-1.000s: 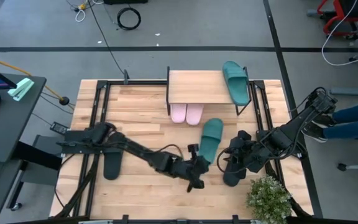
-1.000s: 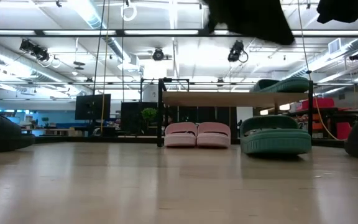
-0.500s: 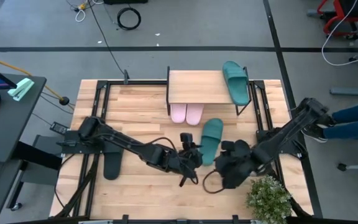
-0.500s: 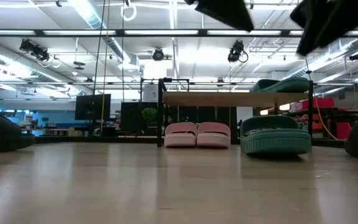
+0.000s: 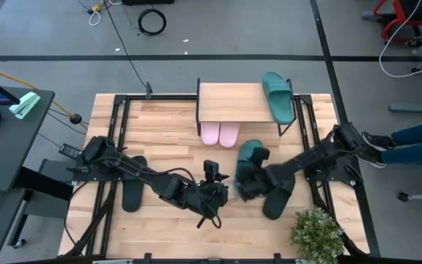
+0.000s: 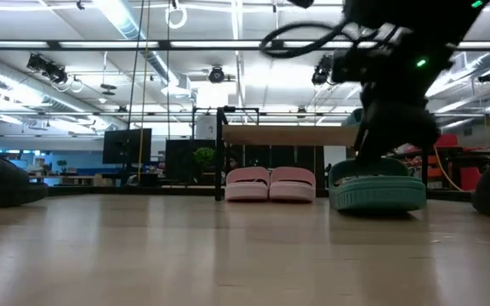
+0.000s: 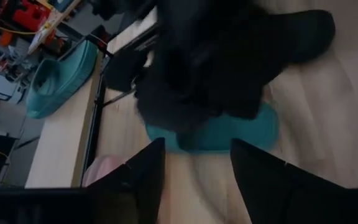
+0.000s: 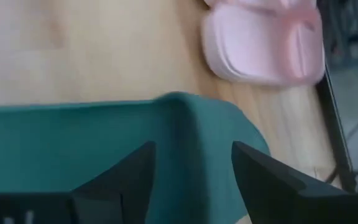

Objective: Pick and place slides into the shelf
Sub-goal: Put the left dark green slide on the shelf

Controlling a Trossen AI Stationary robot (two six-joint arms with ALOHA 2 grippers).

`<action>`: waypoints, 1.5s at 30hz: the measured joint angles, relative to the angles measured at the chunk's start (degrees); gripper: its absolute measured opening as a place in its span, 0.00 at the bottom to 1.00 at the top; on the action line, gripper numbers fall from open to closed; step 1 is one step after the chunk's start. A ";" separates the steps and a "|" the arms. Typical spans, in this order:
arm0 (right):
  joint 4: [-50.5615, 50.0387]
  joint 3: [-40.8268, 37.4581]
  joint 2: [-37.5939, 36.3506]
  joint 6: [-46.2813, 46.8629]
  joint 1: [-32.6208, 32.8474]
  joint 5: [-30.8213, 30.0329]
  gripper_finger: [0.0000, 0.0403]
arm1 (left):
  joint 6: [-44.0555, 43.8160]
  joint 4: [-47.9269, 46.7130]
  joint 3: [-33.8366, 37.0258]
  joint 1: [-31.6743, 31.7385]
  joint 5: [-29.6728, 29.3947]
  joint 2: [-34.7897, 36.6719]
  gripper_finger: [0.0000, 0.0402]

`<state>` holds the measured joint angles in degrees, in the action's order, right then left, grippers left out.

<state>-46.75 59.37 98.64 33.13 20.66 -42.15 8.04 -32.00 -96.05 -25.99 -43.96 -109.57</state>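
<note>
— Over the table, from above, what is covered? — Much of the teal slide on the tabletop [image 5: 249,152]: the right gripper [image 5: 245,178] sits on its near end. Two pink slides [image 5: 219,134] poke out from under the shelf [image 5: 239,103], only their front halves showing. A second teal slide [image 5: 278,95] lies on the shelf's right edge. One black slide [image 5: 132,192] is partly under the left arm, another [image 5: 277,199] under the right arm.

— At table height? — Both pink slides [image 6: 270,183] stand side by side under the plank; the right arm hides the upper teal slide and presses down over the lower one [image 6: 377,189].

— Left wrist camera? — The left gripper [image 7: 194,163] is spread apart and empty, its dark fingers [image 7: 143,171] apart; the right arm's bulk blocks most of the teal slide [image 7: 253,129].

— Right wrist camera? — The right gripper's fingers [image 8: 135,171] are spread over the teal strap [image 8: 104,155], nothing clenched; the pink pair [image 8: 263,46] is blurred and cut off.
</note>
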 joint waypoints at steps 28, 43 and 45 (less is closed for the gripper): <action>1.16 1.31 -6.13 -12.87 1.50 1.43 0.04 | -25.81 -25.71 0.04 -1.23 -1.46 4.61 0.21; -0.61 1.33 -30.22 -42.41 0.45 -23.72 0.03 | -26.95 -26.74 0.01 -1.62 -1.20 8.01 0.06; -0.45 1.36 -32.58 -48.98 -3.08 -22.17 0.03 | -26.95 -26.72 0.00 -1.61 -1.22 8.01 0.05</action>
<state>-47.20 60.73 66.05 -15.85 17.58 -64.32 -18.91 -58.72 -96.05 -27.60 -45.18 -101.56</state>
